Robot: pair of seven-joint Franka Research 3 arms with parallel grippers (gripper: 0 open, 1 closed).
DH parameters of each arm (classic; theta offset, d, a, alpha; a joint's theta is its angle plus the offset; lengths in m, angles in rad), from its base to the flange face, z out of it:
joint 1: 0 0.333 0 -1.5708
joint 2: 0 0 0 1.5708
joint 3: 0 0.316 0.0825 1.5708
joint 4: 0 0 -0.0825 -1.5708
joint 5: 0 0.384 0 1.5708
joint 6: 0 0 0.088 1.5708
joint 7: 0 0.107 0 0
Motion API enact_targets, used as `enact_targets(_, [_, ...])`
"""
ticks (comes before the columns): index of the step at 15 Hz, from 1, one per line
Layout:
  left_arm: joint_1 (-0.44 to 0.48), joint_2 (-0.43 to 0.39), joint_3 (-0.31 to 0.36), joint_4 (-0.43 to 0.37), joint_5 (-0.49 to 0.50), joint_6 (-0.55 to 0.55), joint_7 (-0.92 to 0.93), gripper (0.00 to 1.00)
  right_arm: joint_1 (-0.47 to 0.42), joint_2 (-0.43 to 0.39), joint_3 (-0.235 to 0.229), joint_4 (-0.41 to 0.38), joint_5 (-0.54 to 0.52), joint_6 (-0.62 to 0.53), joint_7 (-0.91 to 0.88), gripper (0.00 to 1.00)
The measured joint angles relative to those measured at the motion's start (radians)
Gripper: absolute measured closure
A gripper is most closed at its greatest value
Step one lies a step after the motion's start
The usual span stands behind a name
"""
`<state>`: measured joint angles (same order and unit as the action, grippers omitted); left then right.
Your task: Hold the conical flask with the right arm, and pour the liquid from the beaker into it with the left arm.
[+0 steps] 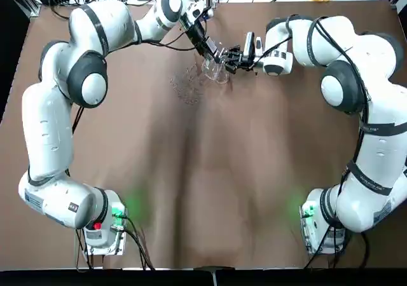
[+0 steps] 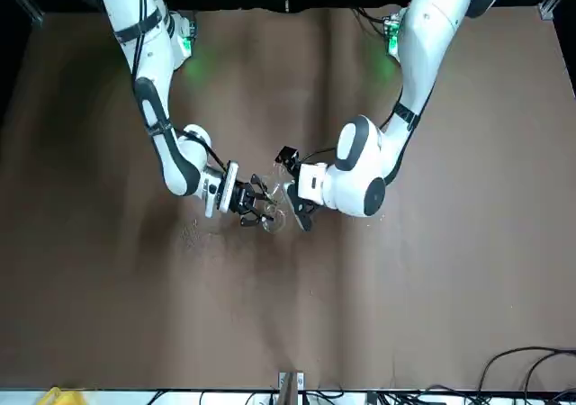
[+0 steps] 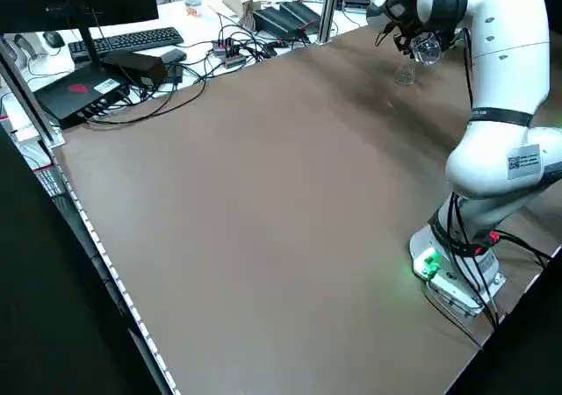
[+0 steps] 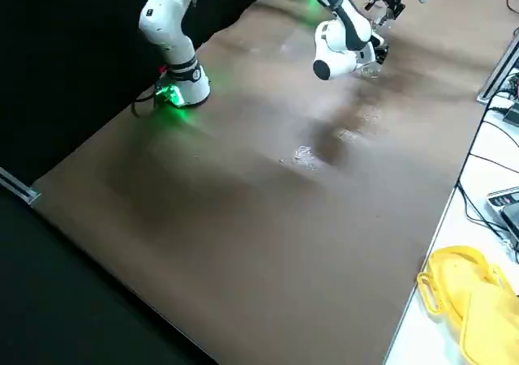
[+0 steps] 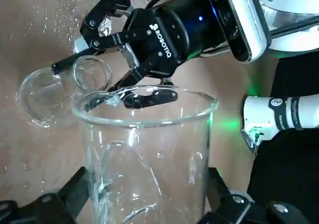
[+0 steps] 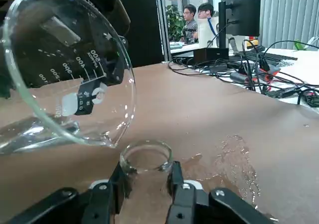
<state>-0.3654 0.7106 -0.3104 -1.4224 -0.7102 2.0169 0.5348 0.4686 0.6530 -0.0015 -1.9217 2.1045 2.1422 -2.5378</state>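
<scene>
Bench (image 1: pixel 210 171) evenly lit, fairly bright. Soft dark shadows mid-bench w/ blurred edges, under & nr the arms. Green glow on bench by both arm bases, i.e. from their lights. Small bright glints on beaker (image 5: pixel 144 159) rim & walls. Office beyond bench edge bright, bit soft in R wrist view.

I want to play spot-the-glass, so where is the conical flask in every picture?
Top view: the conical flask, above the middle.
Front view: near the middle.
Left side view: upper right.
Right side view: near the top, right of centre.
Left wrist view: past the beaker in the left gripper.
Right wrist view: neck between the right gripper's fingers.
Shared landmark: the brown table.
</scene>
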Motion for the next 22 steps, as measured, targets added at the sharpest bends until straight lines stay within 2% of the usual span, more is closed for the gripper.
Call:
enact_targets(14, [0.001, 0.0, 0.001, 0.003, -0.048, -0.017, -0.183, 0.02, 0.0, 0.0, 0.0, 0.0, 0.0, 0.0, -0.001, 0.61])
enact_targets(22, [0.001, -0.001, 0.001, 0.006, -0.048, -0.018, -0.206, 0.02, 0.0, 0.0, 0.0, 0.0, 0.0, 0.0, -0.001, 0.61])
